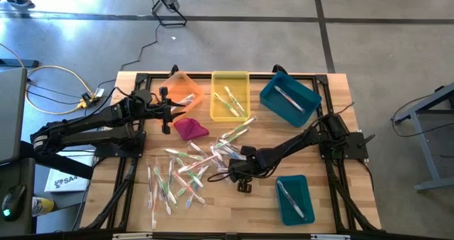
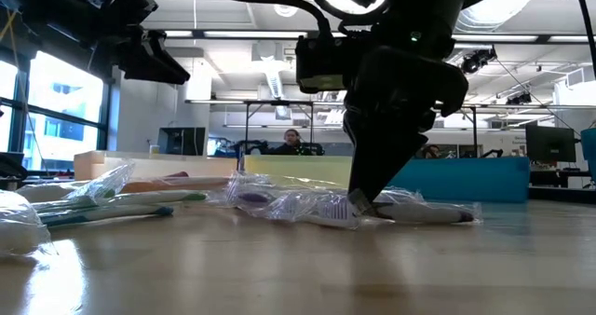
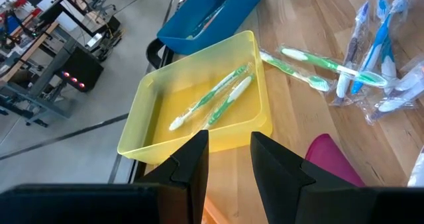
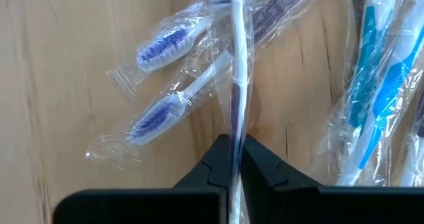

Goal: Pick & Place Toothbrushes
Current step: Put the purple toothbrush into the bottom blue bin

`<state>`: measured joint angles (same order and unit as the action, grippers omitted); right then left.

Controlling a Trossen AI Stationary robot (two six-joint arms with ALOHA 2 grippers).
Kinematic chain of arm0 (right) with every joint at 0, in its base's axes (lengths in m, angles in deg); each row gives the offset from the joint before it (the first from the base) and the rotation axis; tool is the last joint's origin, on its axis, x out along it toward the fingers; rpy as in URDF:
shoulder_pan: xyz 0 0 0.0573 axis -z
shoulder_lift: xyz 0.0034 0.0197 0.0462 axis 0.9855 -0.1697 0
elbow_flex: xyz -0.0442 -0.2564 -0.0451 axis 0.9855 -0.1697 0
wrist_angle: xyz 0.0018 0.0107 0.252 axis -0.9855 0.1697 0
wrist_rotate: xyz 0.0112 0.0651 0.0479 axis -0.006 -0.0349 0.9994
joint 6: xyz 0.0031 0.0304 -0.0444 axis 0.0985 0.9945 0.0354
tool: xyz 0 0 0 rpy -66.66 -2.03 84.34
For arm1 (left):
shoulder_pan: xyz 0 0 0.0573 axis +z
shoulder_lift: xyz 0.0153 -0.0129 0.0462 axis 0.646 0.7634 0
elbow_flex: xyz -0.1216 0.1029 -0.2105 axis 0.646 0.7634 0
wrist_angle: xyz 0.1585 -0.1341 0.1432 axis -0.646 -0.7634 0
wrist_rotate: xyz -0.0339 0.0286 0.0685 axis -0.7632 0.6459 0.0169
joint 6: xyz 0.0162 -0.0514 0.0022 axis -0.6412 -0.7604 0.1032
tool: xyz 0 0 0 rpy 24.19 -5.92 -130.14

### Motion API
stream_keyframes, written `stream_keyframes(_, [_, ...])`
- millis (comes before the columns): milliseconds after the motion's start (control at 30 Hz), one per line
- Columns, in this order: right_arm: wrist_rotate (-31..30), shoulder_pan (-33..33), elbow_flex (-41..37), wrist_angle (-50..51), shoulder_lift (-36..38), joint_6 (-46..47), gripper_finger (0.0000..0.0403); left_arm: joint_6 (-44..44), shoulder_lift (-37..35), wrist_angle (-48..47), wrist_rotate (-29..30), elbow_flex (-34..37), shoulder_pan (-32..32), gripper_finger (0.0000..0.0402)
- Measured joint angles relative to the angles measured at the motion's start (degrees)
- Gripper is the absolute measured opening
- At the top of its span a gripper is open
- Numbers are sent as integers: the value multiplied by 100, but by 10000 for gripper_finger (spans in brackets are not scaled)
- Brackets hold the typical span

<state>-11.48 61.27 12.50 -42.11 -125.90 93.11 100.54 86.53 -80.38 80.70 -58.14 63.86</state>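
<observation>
My right gripper [image 4: 233, 159]: down on the wooden table [image 1: 333, 211] at the near edge of the pile, fingers pinched on the handle of a wrapped white toothbrush with purple trim [image 4: 236, 65].
That toothbrush: lying on the table, head pointing away from my wrist, its clear wrapper crinkled around it, handle running between my fingertips.
Its neighbours: two more wrapped purple-bristled brushes [image 4: 156, 85] lie just beside it; wrapped blue ones [image 4: 371, 98] lie on the other side.
The rest of the toothbrushes [image 1: 177, 180]: scattered in clear sleeves across the middle of the table, green, pink, blue and white.
Already sorted: two green brushes in the yellow bin [image 3: 149, 118]; one brush in each teal bin [image 1: 291, 98].
My left gripper [image 3: 228, 168]: hovering above the orange bin [image 1: 179, 84], next to the yellow one, fingers parted with nothing between them.
Magenta cloth [image 1: 190, 128]: on the table just beside my left gripper.
Beyond the table: a person is visible far back in the room.
</observation>
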Motion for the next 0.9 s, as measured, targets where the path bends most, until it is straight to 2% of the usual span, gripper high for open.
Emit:
stream_keyframes(167, [-8,18,0,-26,213,-60,7,0,0,-1,0,0,0,108])
stream_keyframes(467, [-323,225,0,116,1332,-35,7,0,0,-2,0,0,-2,108])
stream_keyframes(533, [-370,275,0,216,1580,207,7,0,-2,0,2,0,0,108])
stream_keyframes(667, [-836,252,0,612,2011,854,7,0,-2,0,2,0,0,108])
stream_keyframes(900, [-1624,-60,0,1774,2631,2043,7,0,-1,2,53,0,0,108])
